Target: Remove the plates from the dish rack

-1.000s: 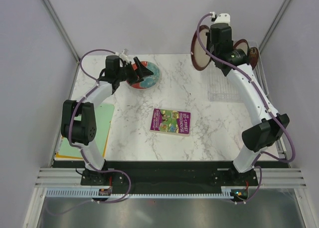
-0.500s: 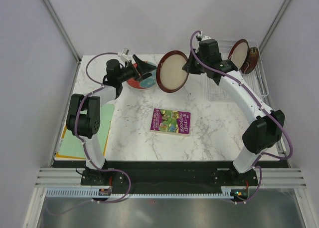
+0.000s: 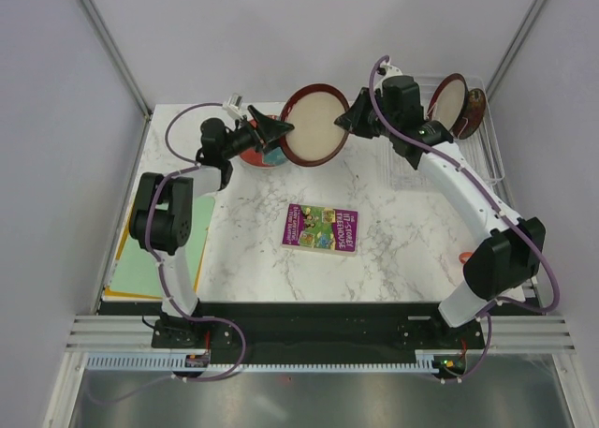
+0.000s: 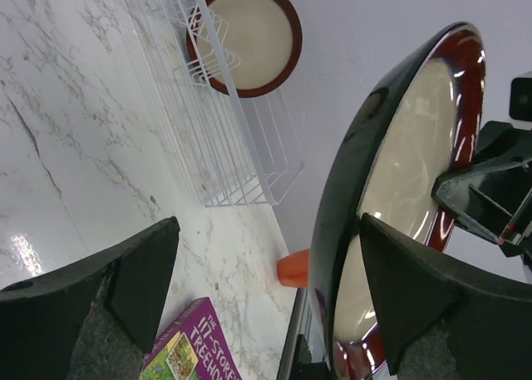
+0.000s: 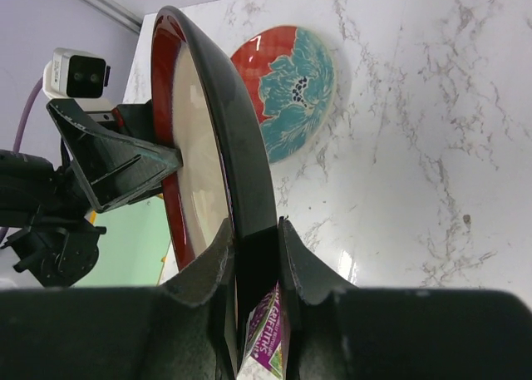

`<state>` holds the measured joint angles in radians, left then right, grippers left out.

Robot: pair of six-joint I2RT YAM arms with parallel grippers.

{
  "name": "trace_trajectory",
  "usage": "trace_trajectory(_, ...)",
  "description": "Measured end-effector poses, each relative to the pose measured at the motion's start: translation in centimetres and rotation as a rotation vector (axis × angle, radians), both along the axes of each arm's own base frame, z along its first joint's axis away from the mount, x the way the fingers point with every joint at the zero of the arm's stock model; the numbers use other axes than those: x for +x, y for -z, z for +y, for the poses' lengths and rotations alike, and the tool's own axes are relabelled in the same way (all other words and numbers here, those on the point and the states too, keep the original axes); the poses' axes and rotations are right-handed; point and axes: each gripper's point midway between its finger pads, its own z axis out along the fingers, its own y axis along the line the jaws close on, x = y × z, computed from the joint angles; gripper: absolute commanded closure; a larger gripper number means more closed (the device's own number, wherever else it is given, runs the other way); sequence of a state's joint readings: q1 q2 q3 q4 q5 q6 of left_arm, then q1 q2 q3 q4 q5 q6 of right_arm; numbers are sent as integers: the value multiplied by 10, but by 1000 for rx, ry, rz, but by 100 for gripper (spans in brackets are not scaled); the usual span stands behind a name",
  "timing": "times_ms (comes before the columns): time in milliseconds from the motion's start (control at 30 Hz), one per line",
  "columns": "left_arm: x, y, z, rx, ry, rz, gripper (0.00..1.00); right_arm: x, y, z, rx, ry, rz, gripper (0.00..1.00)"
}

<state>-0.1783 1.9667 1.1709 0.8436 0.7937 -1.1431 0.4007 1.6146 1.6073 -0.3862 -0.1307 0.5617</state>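
Handover: dark red round plate with cream centre (image 3: 314, 125) upright in mid-air, left of the clear ribbed dish rack (image 3: 490, 153), rim pinched by right gripper (image 5: 253, 251); left gripper (image 4: 266, 272) gapes astride opposite rim, so seat deep and close before right releases.

Soft, even light from above makes the overhead view bright, with only faint shadows on the marble surface (image 3: 393, 231). In both wrist views that surface throws back white patches of glare, and the glossy plate (image 4: 416, 147) carries bright streaks along its rim. The fingers (image 4: 125, 280) of the left hand (image 4: 266, 230) and those of the right hand (image 5: 253, 230) sit close to the lens, dark and out of focus.
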Motion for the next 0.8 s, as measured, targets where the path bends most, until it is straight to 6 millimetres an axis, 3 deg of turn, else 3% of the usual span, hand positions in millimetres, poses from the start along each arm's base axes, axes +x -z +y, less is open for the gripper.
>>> trace_trajectory(67, 0, 1, -3, -18, 8, 3, 23, -1, 8, 3, 14, -5, 17, 100)
trace_trajectory(233, -4, -7, -10, -84, 44, -24, 62, -7, 22, 7, 34, -20, 65, 100)
trace_trajectory(267, -4, -10, -10, -101, 49, -34, 81, -7, 23, 7, 34, -20, 68, 100)
trace_trajectory(333, -6, -14, -11, -128, 60, -47, 98, -7, 24, 7, 36, -15, 71, 100)
trace_trajectory(367, -6, -16, -10, -145, 65, -48, 98, -7, 24, 6, 50, -8, 80, 100)
trace_trajectory(400, -6, -19, -8, -158, 63, -48, 98, -6, 23, 6, 63, -3, 84, 92)
trace_trajectory(467, -6, -22, -7, -166, 62, -58, 98, -5, 21, 7, 73, -4, 82, 67)
trace_trajectory(500, -6, -22, -7, -166, 63, -59, 98, -6, 21, 7, 73, -3, 81, 36)
trace_trajectory(567, -6, -20, -7, -162, 61, -46, 98, -5, 19, 8, 80, -6, 77, 2)
trace_trajectory(700, -1, 9, -4, -105, 40, 48, 98, -2, 7, 7, 50, -2, 20, 2)
trace_trajectory(800, 7, 32, 9, -48, -1, 113, 98, 5, -5, -2, 15, 38, -27, 2)
